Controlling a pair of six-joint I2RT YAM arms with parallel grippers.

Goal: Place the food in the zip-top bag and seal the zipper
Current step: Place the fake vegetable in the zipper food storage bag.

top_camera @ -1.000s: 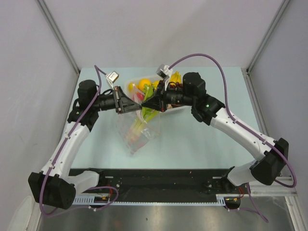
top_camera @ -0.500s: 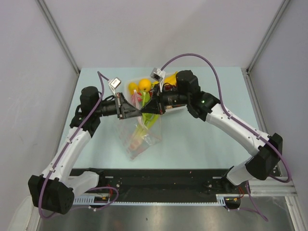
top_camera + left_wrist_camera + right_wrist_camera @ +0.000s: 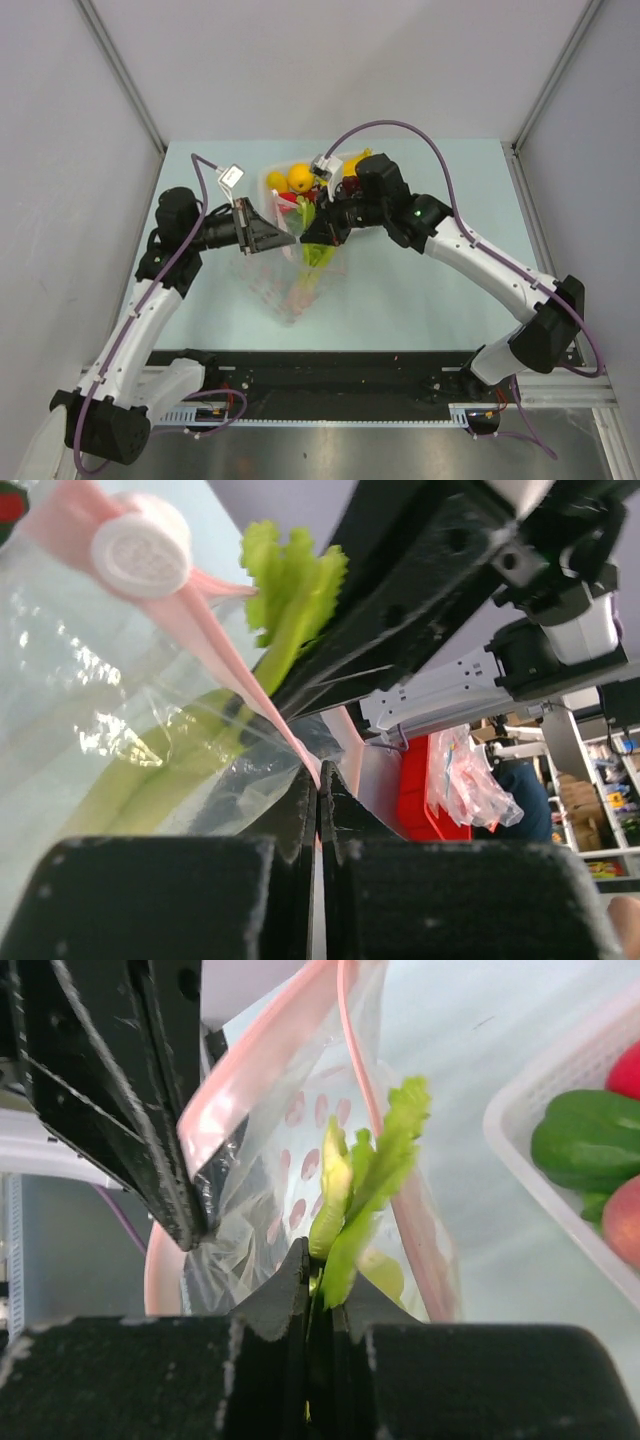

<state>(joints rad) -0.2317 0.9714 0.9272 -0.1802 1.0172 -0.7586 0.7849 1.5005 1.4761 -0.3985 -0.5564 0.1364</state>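
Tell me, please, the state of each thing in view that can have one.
zip-top bag: open, its mouth held up by the left hand.
zipper: unsealed, its two strips apart.
leafy stalk: partway in the bag, leafy top sticking out.
left hand: shut on the zipper.
right hand: shut on the leafy stalk.
white basket: upright, with food in it.

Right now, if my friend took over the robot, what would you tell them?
Left gripper: shut on the zipper, holding the zip-top bag by its edge.
Right gripper: shut on the leafy stalk, stem inside the bag, leaves sticking out.
Done: stalk partly in.
Left to do: release it, bag the orange and other food from the basket, seal the zipper.
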